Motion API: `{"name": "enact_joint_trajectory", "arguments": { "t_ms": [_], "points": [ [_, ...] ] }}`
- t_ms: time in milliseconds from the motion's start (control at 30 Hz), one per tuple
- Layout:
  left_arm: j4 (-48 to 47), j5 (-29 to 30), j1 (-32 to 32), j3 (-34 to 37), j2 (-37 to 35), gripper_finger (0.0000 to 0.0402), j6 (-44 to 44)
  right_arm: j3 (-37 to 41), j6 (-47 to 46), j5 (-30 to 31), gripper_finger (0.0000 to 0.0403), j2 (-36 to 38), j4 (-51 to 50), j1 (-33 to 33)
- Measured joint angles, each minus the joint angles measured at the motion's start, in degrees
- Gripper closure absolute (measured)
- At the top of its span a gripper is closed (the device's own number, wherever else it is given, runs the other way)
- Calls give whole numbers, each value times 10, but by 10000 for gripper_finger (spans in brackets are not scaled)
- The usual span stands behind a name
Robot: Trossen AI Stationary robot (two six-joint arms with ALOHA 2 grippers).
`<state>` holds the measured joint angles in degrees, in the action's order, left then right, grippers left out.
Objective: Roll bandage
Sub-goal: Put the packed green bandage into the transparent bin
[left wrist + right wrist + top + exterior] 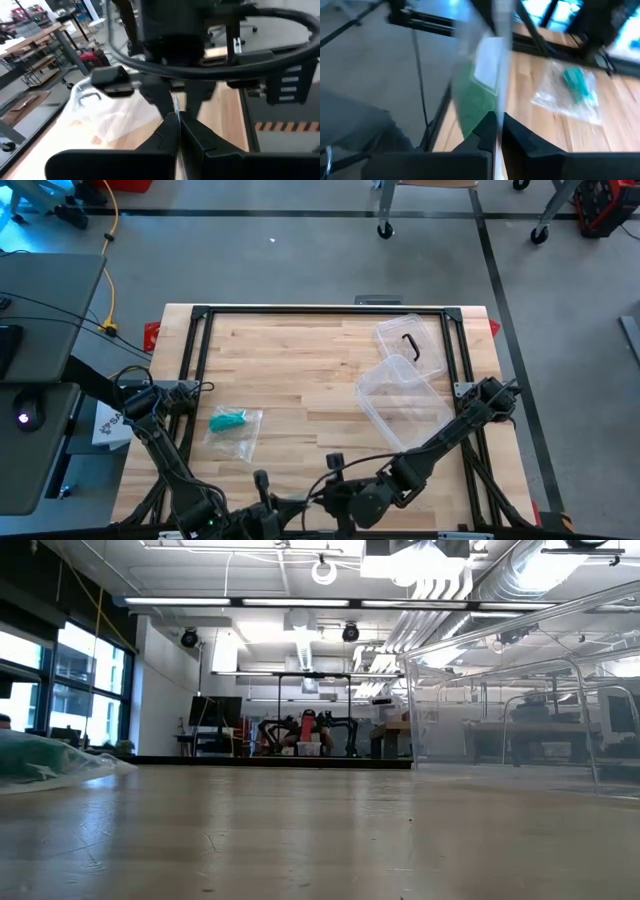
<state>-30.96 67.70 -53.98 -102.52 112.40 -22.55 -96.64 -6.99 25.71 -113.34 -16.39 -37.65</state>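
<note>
A teal bandage (228, 420) lies inside a clear plastic bag (238, 434) on the wooden table, left of centre. It also shows in the right wrist view (576, 81) and, as a bag edge, at the left of the low view (40, 758). My left gripper (262, 479) is shut on a thin, clear packet at the table's near edge; its closed fingers show in the left wrist view (176, 120). My right gripper (335, 463) is shut on a clear packet with green and white on it beside it at the near edge; its closed fingers show in the right wrist view (497, 125). Both are clear of the bag.
A clear plastic box (402, 402) lies on the table's right half, with its clear lid (410, 343), which has a black handle, behind it. The box also fills the right of the low view (520, 700). Bare wood lies between bag and box.
</note>
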Motion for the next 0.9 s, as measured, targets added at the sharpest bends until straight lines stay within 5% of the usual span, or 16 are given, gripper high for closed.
{"name": "enact_joint_trajectory", "arguments": {
  "t_ms": [133, 333, 500, 733, 900],
  "points": [
    [-87, -21, 0, 0, 0, 362, -74, 0, -68, 41, 399, 4, -63, 8],
    [-303, -42, -3, 3, 0, 298, -316, 0, -156, 138, 401, 71, -295, 11],
    [-335, -44, -15, 27, 0, 281, -392, 0, -257, 212, 402, 167, -462, 6],
    [-330, -41, -25, 35, 3, 280, -417, 0, -532, 206, 402, 272, -742, 32],
    [-325, -40, -30, 35, 3, 280, -413, 28, -546, 158, 402, 304, -730, 49]
  ]
}}
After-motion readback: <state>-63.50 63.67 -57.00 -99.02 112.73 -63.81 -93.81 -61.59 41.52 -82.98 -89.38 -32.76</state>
